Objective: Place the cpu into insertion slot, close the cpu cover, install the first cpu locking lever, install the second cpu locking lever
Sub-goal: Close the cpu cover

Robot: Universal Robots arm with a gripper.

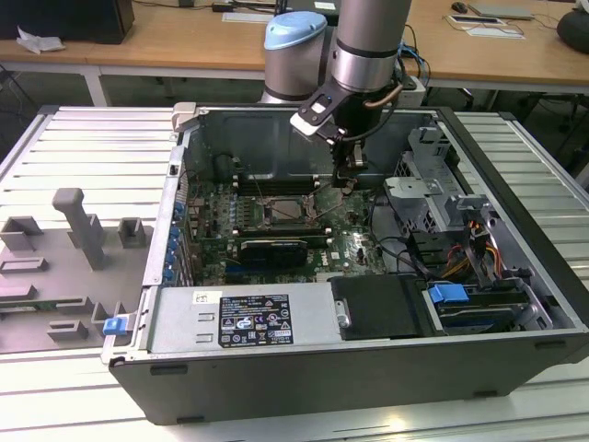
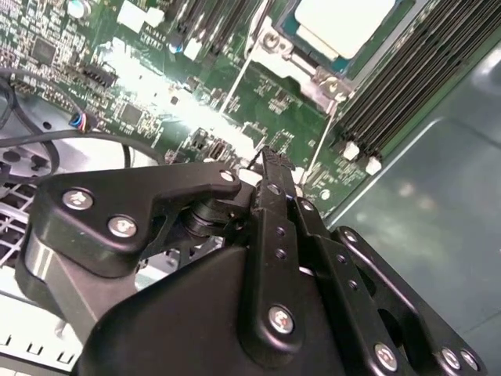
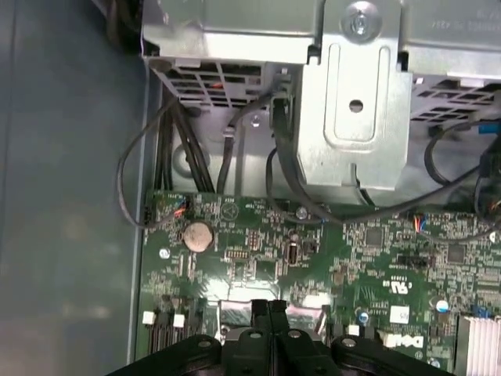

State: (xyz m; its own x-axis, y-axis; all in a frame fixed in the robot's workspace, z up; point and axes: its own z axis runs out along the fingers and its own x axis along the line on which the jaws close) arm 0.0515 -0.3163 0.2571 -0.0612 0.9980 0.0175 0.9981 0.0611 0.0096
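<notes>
Exterior view: bright, even overhead light, with soft shadows inside the computer case [image 1: 368,391]. Second wrist view: blown-out glare on the motherboard [image 2: 149,70], cpu [image 2: 344,23] face washed pale, gripper [image 2: 270,157] body dark in the foreground. First wrist view: dimmer, bluish cast, metal bracket [image 3: 356,102] reflecting.

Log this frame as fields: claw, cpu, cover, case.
claw: shut, low over the motherboard beside the cpu socket
cpu: seated in the socket, pale face up
cpu cover: metal frame lying down around the cpu
computer case: open, lying on its side
</notes>
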